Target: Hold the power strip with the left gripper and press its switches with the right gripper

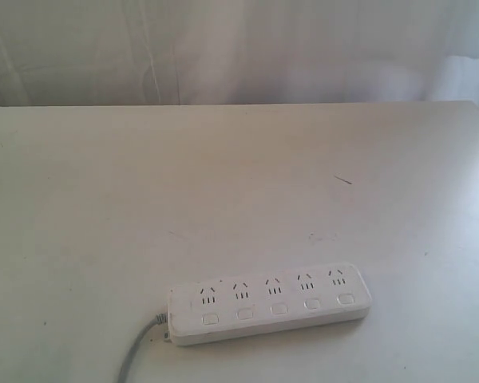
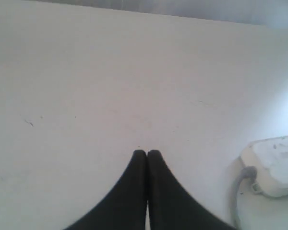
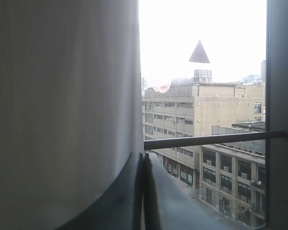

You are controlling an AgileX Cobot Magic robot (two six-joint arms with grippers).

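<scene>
The exterior view takes in a wide stretch of the pale bench [image 1: 223,183] with a white curtain [image 1: 223,48] hanging beyond its far edge, and neither arm appears in it. The power strip [image 1: 270,303] lies flat close to the bench's near edge, right of the middle, its length running roughly along that edge. Its grey cord [image 1: 136,355] leaves the left end and trails off towards the near edge. The five switches [image 1: 279,308] sit in a row along the side facing the near edge, one by each socket. Nothing lies on or against the strip; a small dark mark [image 1: 343,179] shows on the bare surface further back.

The left wrist view adds what the exterior view lacks: the left hand [image 2: 147,154], clenched with its black tips pressed together and holding nothing, above bare bench, well apart from the cord end of the strip.

The right wrist view shows no bench at all, only curtain, a window frame [image 3: 278,96] and buildings [image 3: 206,110] outside. The right hand [image 3: 143,157] is closed too, its tips meeting along a thin seam, empty.
</scene>
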